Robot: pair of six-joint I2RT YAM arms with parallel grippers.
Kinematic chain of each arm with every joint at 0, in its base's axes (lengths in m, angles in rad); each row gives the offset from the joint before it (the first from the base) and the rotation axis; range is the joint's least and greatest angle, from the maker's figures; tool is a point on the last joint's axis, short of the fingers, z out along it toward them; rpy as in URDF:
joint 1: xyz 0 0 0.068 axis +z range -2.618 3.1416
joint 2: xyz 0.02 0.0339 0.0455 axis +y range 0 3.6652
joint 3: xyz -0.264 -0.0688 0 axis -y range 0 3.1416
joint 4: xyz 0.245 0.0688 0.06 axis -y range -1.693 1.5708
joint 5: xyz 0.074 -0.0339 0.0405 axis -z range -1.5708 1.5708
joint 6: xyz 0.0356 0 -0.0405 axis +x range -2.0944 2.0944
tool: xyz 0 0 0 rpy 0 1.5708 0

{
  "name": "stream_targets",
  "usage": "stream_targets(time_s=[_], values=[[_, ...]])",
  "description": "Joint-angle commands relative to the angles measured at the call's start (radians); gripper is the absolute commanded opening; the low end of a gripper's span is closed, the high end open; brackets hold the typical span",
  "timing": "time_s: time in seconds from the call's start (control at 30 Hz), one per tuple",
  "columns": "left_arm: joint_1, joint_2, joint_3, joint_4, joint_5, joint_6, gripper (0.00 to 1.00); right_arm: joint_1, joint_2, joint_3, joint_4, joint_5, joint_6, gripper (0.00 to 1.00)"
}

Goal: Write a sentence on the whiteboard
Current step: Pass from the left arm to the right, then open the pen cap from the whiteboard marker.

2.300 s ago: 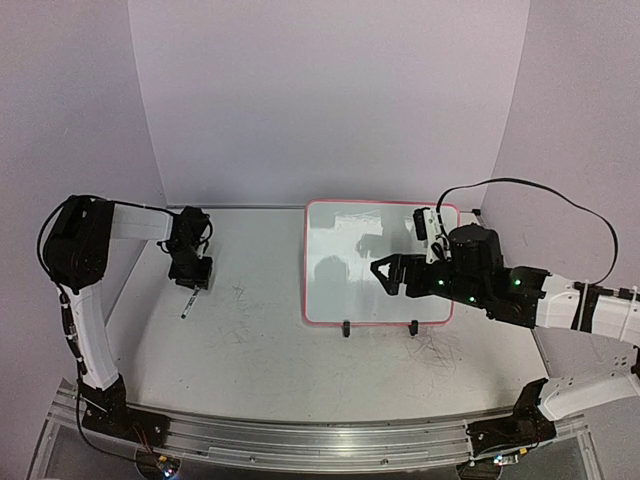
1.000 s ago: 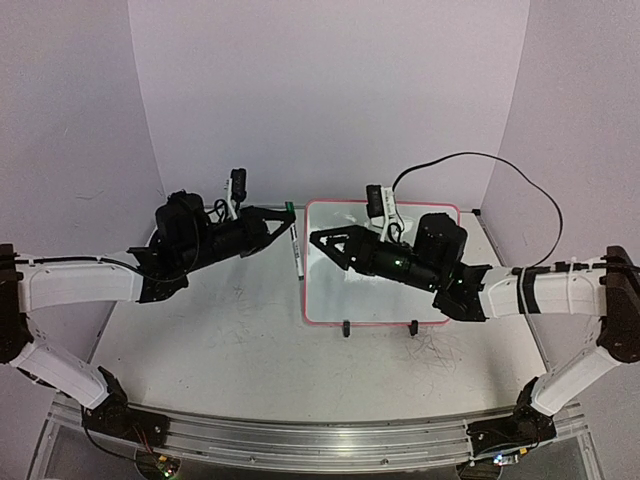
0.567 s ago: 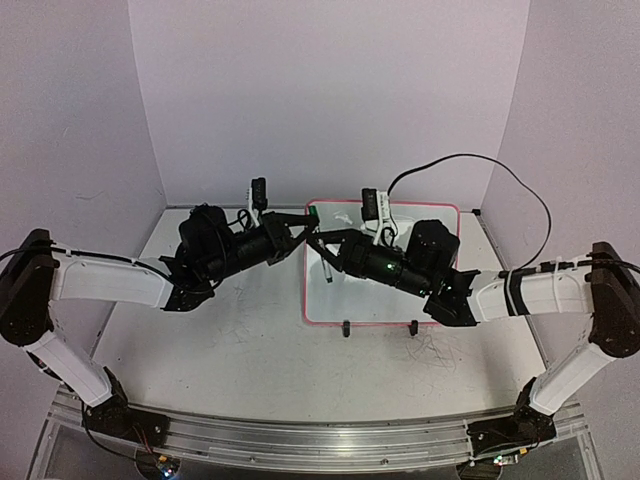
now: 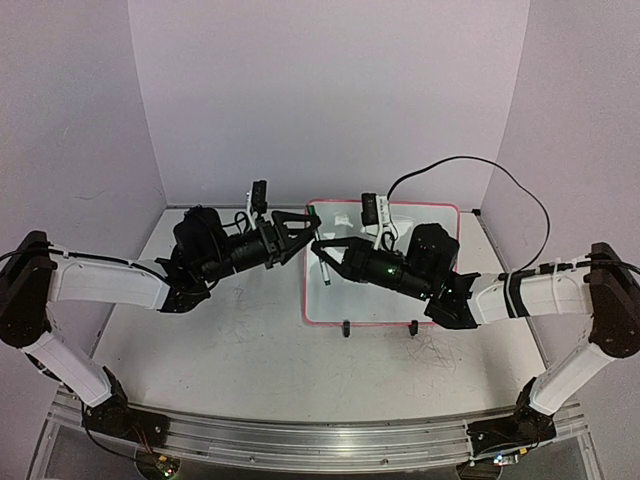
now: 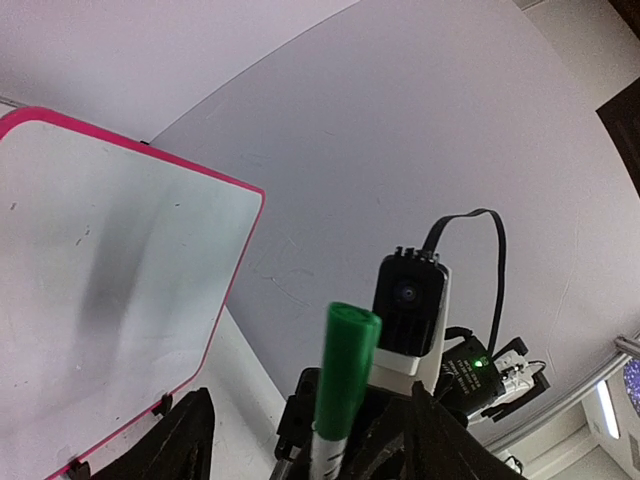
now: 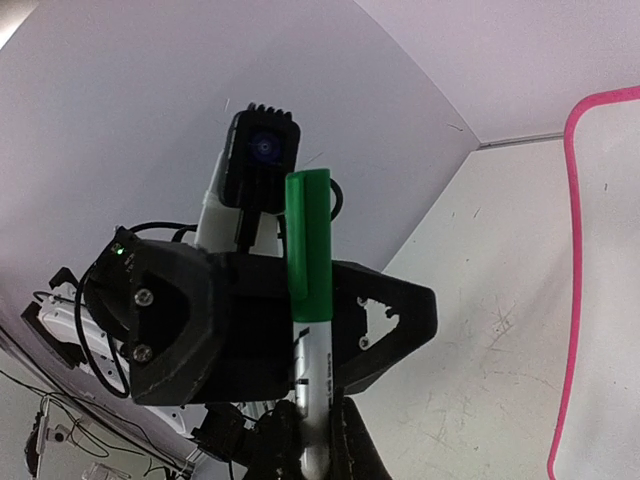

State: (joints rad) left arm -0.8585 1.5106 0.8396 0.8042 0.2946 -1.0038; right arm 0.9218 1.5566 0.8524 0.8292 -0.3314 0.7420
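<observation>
The right pincer (image 6: 312, 450) grips the green-capped white marker pen (image 6: 308, 250) tight, the left pincer (image 5: 312, 450) open around it, probably a hand-over before writing on the pink-framed whiteboard (image 5: 100, 300).

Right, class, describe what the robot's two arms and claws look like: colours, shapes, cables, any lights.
The left arm and right arm have white links and chunky black joints. The left claw and right claw are black, with triangular open-framed fingers. A small black camera tops each wrist. A black cable loops above the right arm, which shows green lights.
</observation>
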Motion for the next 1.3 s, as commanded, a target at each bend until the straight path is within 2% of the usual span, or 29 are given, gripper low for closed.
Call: stream_targets(time_s=[0.0, 0.23, 0.4, 0.57, 0.77, 0.9, 1.0, 1.07, 1.13, 1.27], values=[[0.031, -0.062, -0.008, 0.017, 0.034, -0.017, 0.66, 0.006, -0.004, 0.031, 0.029, -0.053, -0.028, 0.00], [0.053, -0.063, 0.011, 0.013, 0.055, 0.001, 0.50, 0.009, 0.028, 0.044, 0.029, -0.101, -0.005, 0.00], [0.053, -0.044, 0.030, 0.013, 0.097, 0.010, 0.29, 0.009, 0.033, 0.050, 0.027, -0.105, -0.004, 0.00], [0.060, -0.069, 0.015, 0.001, 0.081, 0.042, 0.01, 0.010, 0.032, 0.043, 0.018, -0.108, 0.000, 0.00], [0.167, -0.178, -0.005, -0.140, 0.020, 0.127, 0.00, 0.029, 0.018, -0.026, 0.013, -0.154, 0.010, 0.00], [0.284, -0.318, -0.047, -0.283, -0.108, 0.198, 0.00, 0.055, 0.001, -0.091, -0.017, -0.162, -0.010, 0.00], [0.321, -0.385, -0.060, -0.392, -0.213, 0.243, 0.00, 0.063, -0.001, -0.123, -0.071, -0.137, -0.027, 0.00], [0.324, -0.401, -0.052, -0.472, -0.258, 0.273, 0.00, 0.064, -0.010, -0.139, -0.103, -0.111, -0.041, 0.00], [0.325, -0.389, -0.017, -0.641, -0.309, 0.294, 0.00, 0.064, -0.033, -0.130, -0.185, -0.065, -0.080, 0.00], [0.325, -0.253, 0.055, -0.939, -0.316, 0.360, 0.00, 0.064, -0.103, -0.094, -0.328, 0.073, -0.177, 0.00]])
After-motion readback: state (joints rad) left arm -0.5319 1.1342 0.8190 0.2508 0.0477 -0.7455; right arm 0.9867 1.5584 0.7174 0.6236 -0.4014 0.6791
